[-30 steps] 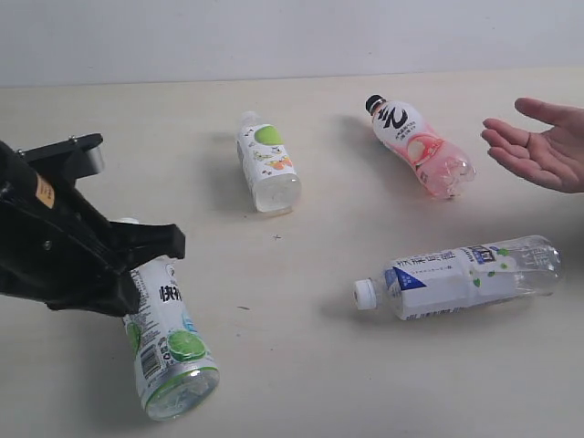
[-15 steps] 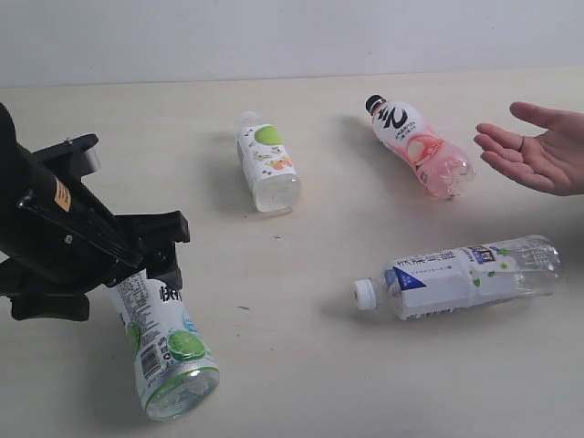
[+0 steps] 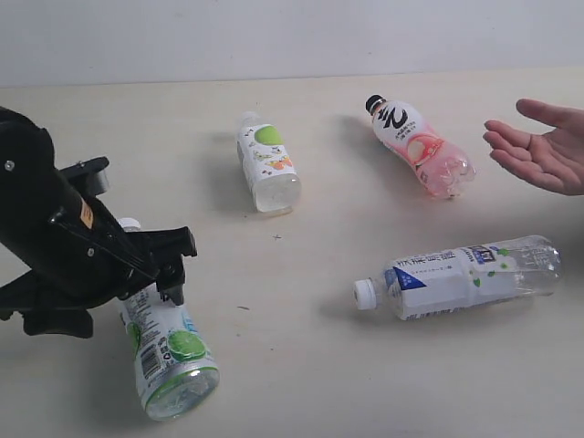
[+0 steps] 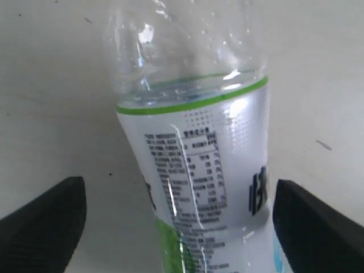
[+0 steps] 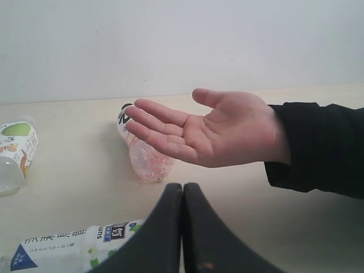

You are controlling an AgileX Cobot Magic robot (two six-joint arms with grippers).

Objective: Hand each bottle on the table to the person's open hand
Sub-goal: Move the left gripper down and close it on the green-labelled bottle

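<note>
Operator: Step in hand is to be entered first.

Recorder: Pick-up of the first bottle is judged to be in hand. The left gripper (image 3: 137, 290) is seen spread wide, astride the near lime-labelled bottle (image 3: 169, 351), which lies on its side at the left of the table (image 3: 301, 383). In the left wrist view one finger is seen on either side of the label, with bare table between each finger and the plastic. Nothing is gripped.

Operator: The other arm?

Recorder: The right gripper (image 5: 182, 227) is pressed together and empty. It is pointed toward the person's open hand (image 5: 219, 133), which is held palm up at the right edge of the table.

Operator: What is called for next?

Recorder: Probably the spread fingers are to be lowered and closed on the label section, and the bottle lifted. The palm is well apart from this bottle, so a long carry across the table is to be expected. Slip on the round plastic is to be watched.

Operator: Counts?

Recorder: Four bottles are counted, all lying down. Beside the one noted, there are the second lime-labelled bottle (image 3: 266, 162), the blue-and-white bottle (image 3: 456, 276) and the pink bottle (image 3: 418, 146), which lies nearest the hand. One hand and two grippers are noted. No bottle is judged delivered.
</note>
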